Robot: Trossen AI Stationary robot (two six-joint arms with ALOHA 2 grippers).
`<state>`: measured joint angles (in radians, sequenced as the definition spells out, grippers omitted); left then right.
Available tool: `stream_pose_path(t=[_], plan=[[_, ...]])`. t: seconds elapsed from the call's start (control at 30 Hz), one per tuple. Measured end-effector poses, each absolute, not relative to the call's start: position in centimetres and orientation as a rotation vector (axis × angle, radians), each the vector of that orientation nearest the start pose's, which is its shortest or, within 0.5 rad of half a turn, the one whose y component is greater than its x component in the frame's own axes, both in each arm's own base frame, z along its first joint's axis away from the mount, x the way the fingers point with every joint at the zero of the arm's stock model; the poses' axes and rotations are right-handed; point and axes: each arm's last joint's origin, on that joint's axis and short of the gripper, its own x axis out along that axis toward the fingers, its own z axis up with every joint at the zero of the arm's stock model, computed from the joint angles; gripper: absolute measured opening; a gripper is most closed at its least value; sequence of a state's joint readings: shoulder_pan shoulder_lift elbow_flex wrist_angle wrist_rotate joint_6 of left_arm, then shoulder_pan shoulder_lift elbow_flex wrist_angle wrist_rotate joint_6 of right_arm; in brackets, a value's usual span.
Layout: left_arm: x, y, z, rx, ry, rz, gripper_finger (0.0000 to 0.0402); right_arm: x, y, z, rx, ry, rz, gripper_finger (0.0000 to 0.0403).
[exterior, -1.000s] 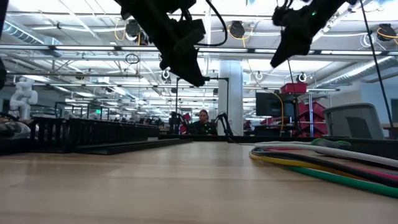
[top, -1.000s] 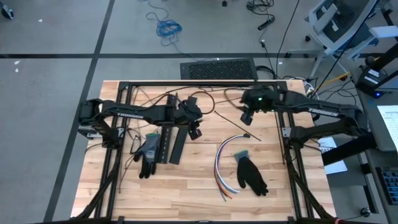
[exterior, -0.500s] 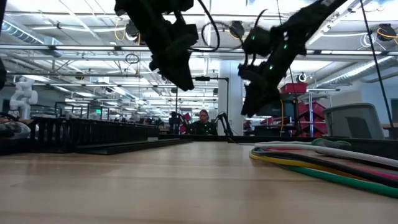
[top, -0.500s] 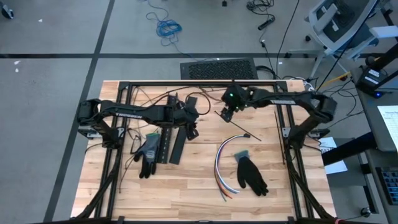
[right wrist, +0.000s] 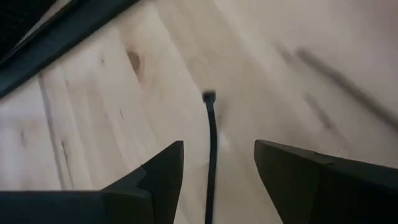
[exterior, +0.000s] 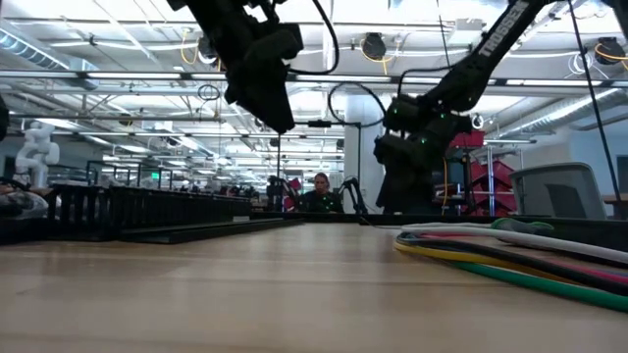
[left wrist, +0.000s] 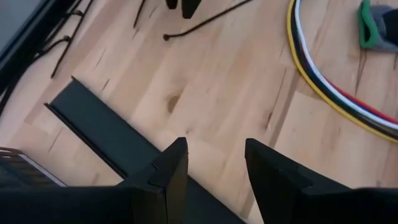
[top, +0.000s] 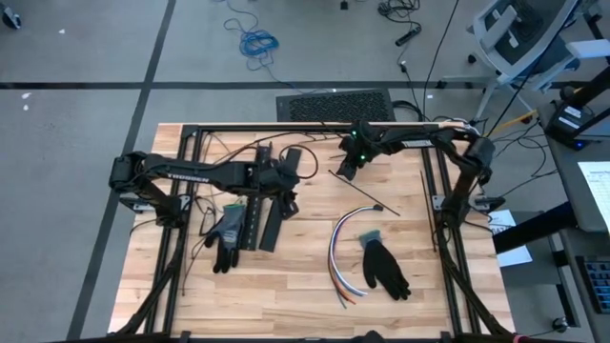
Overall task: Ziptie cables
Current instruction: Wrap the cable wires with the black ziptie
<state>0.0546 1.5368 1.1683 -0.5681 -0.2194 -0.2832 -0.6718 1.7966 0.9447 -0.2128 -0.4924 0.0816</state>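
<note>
Near the far edge of the desk (top: 172, 286), the right gripper (top: 347, 168) hung low with its fingers parted around nothing, poised directly above a thin black ziptie (right wrist: 210, 134) whose head showed between the fingers in the right wrist view. It appeared to be the opening step of the job: fetching a tie before any bundling could begin. The next move would call for a straight descent, then a close on that slim strap lying flat on the wood, a hard thing to pinch cleanly. The left gripper (top: 288, 197), likewise parted and empty, waited over a plain black strip beside a slotted one (top: 270, 225) toward the desk's left side. The cables (top: 339, 250), a loose arc of white, grey, orange, blue and green wires, lay untied on the desk between its centre and the near edge, well apart from the right gripper and nearer the desk's near edge than either arm. A second long black ziptie (top: 370, 203) lay between the right gripper and the cables. A black glove (top: 385, 267) rested just beside the bundle, another glove (top: 226, 236) by the slotted strip.
</note>
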Motion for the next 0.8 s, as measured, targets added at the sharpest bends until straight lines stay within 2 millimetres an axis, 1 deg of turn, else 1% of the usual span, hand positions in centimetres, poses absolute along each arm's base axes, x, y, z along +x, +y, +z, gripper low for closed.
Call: stream_pose_path(t=[0.07,0.23,0.33,0.57,0.67,0.8], plan=[[31.7,2.0,25.8,-0.18,0.895,0.373,0.0158,26.8,-19.7,12.4,0.687,0.898,-0.171,0.019],[31.7,1.4,25.7,-0.185,0.9,0.362,0.0158,27.5,-19.8,11.4,0.668,0.87,-0.103,0.0189],[31.6,1.2,25.7,-0.21,0.912,0.374,0.0158,27.7,-19.8,11.4,0.652,0.849,-0.09,0.0189],[31.6,0.7,25.7,-0.205,0.911,0.362,0.0158,28.0,-19.7,11.4,0.646,0.813,-0.043,0.0185],[31.6,0.8,25.7,-0.205,0.911,0.363,0.0157,28.0,-19.7,11.4,0.618,0.817,-0.031,0.0167],[31.6,0.8,25.7,-0.205,0.911,0.363,0.0157,28.1,-19.6,11.3,0.585,0.819,-0.014,0.0122]])
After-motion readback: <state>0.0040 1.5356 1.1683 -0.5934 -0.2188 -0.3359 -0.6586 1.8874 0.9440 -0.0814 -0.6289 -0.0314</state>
